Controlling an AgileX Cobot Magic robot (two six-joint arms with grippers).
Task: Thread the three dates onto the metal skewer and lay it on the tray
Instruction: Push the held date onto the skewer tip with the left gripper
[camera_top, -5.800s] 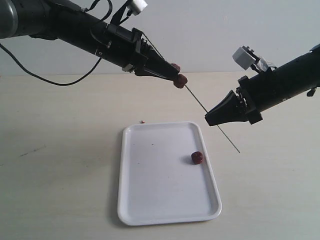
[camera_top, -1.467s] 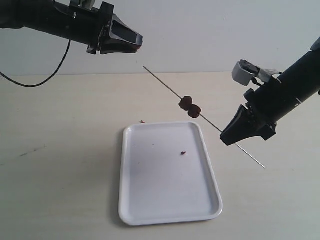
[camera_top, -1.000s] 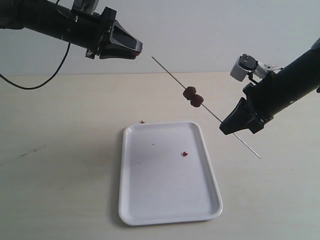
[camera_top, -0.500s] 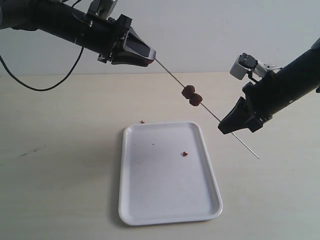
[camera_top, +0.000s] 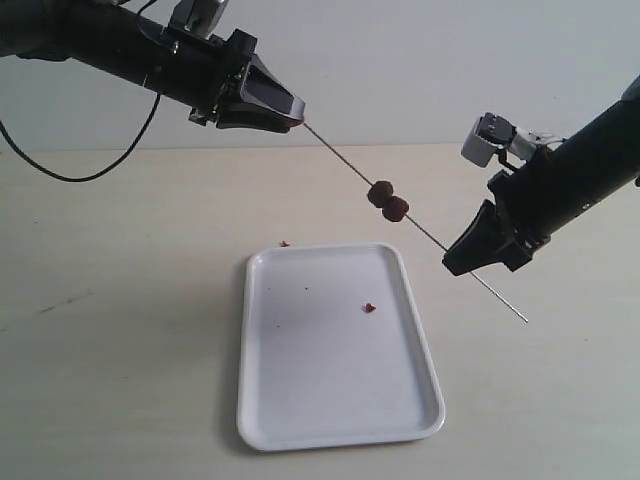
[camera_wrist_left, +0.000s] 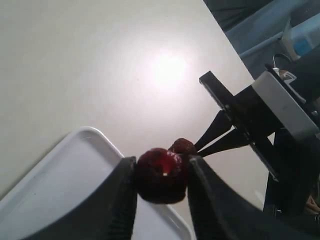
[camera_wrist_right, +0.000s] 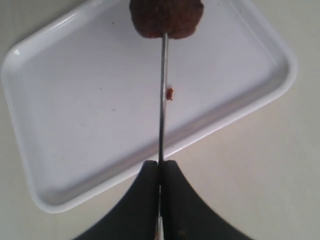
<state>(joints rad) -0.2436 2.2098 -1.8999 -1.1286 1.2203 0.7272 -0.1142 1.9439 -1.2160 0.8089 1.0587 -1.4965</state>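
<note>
My left gripper (camera_top: 292, 110) is shut on a dark red date (camera_wrist_left: 161, 176), held up at the far left. The date meets the upper tip of the metal skewer (camera_top: 440, 244). That thin rod slants down to the right. Two dates (camera_top: 388, 201) sit side by side on its middle, and one (camera_wrist_right: 166, 17) shows in the right wrist view. My right gripper (camera_top: 457, 264) is shut on the skewer's lower part, with a short end sticking out behind it. The white tray (camera_top: 320, 380) lies on the table below the skewer, with no dates on it.
A reddish crumb (camera_top: 369, 308) lies on the tray, and another (camera_top: 285, 243) sits on the beige table at the tray's far edge. A black cable (camera_top: 75, 170) hangs from the left arm over the table's far left.
My left gripper, with its date, has come down and right until it meets the skewer's upper tip. The skewer and right gripper have shifted only slightly.
</note>
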